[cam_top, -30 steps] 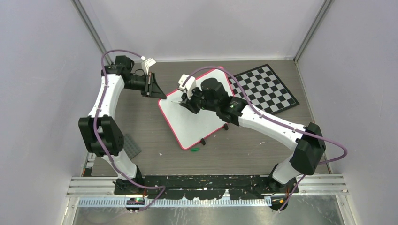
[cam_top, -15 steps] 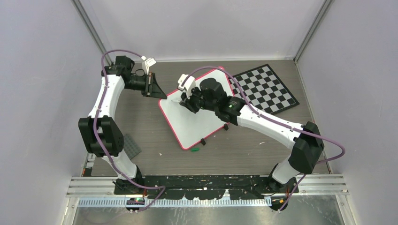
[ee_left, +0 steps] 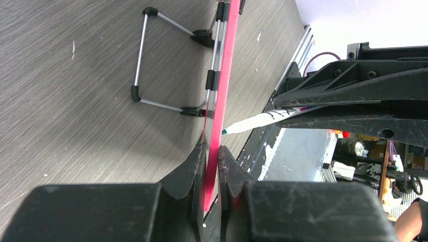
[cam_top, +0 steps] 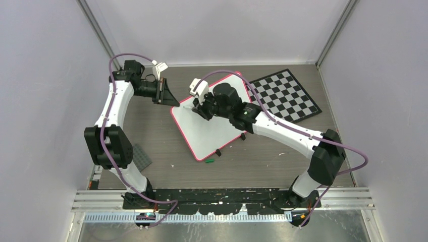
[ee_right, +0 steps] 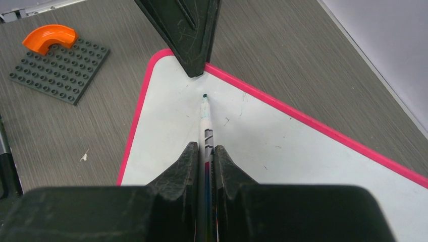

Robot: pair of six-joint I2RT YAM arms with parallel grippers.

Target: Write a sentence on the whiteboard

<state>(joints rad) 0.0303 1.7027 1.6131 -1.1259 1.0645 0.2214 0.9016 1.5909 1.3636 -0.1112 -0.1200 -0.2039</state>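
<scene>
Fingers (ee_right: 185, 169) of the right gripper (ee_right: 204, 151) are clamped tight on the marker (ee_right: 206, 128), barrel running straight out btwn them, green tip (ee_right: 205, 96) leading. Over at the left gripper (ee_left: 212, 148), jaws nearly shut, pinching the pink rim of the whiteboard (ee_right: 282, 151) right at its corner.

Whiteboard first: in the top view it sits mid-table, turned at an angle, w/ the corner nearest the left arm in that pinch. No green words of the sentence readable on it, only faint specks, so by my read the writing's at the very start, or not begun.

Now the relation that matters. Marker's long axis points straight at the pinched corner, tip just short of the left fingertips (ee_right: 194, 65), over white surface. Touching or hovering? Can't tell from here. All the blank board lies behind & to the side of the tip, back toward the right arm, so the stroke prob. has to run away from the left gripper. Right arm's the one placed to write; left is busy as the clamp.

Outward: checkered board (cam_top: 285, 96) just beyond the far-right side. Small green bit (cam_top: 210, 161) on the table (cam_top: 161, 141) just off the near edge, poss. the cap. Grey studded plate (ee_right: 59, 70) w/ an orange curved piece (ee_right: 49, 36) on it, off by the left arm.
</scene>
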